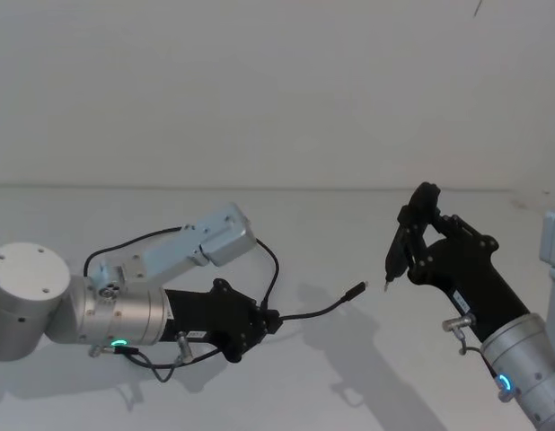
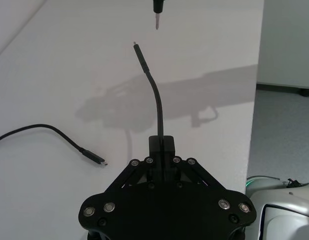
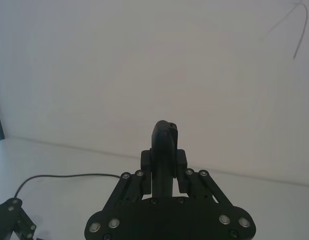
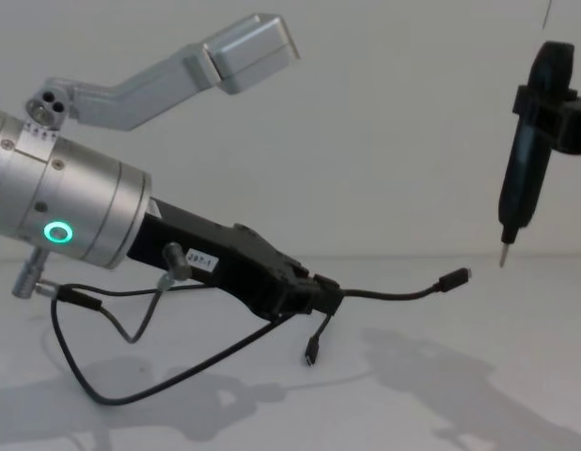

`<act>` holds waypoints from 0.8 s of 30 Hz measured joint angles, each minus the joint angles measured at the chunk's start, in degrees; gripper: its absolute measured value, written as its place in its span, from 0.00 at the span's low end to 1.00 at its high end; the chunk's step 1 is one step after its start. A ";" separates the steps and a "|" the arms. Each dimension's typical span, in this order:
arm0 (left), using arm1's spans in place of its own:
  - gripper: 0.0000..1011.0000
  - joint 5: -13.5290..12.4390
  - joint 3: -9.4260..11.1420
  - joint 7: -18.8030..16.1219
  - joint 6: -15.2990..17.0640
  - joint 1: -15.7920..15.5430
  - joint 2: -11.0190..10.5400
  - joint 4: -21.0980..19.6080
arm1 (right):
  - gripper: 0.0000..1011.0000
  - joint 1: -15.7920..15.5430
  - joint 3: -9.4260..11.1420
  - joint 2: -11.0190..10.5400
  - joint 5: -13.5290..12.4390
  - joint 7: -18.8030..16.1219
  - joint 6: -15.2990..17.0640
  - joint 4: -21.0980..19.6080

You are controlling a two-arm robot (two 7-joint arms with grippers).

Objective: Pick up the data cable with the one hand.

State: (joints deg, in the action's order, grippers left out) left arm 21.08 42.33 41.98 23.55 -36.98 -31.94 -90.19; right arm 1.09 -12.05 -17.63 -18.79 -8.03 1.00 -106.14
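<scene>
As the left claw [image 2: 161, 143] is clamped shut on the cable [image 2: 157, 102], the pick-up looks all but done, and what matters now is how the cord lies from that grip. A short length runs straight out ahead of the claw, its long line following the claw's own axis. It rises in a gentle curve to a plug [image 2: 136, 46] that hangs in the air clear of the table [image 2: 49, 65]. The longer part drops away under the claw and loops low. Its other plug [image 2: 98, 160] sits off to one side and below, on the surface or just above it; I cannot tell which. Beyond the free plug, near its tip but apart from it, hangs the right claw [image 1: 389, 277], closed on a dark, pen-like tool whose tip points down. I judge a lift needs only upward travel: there is open room above, the table's edge lies off to one side, and the trailing loop could drag
</scene>
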 joint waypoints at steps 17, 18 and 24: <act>0.03 0.29 -0.50 0.46 -1.78 0.08 -1.19 -0.88 | 0.28 2.58 -0.64 1.07 0.69 -2.04 -1.11 1.57; 0.03 0.30 -0.52 0.48 -1.85 0.09 -1.23 -0.91 | 0.28 2.76 -0.71 1.19 0.76 -2.19 -1.16 1.84; 0.03 0.33 -0.57 0.51 -2.07 0.10 -1.38 -1.01 | 0.28 3.34 -0.93 1.60 1.04 -2.88 -1.38 2.93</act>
State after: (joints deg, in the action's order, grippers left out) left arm 21.41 41.76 42.49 21.49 -36.88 -33.32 -91.21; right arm 4.43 -12.98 -16.03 -17.75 -10.92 -0.38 -103.21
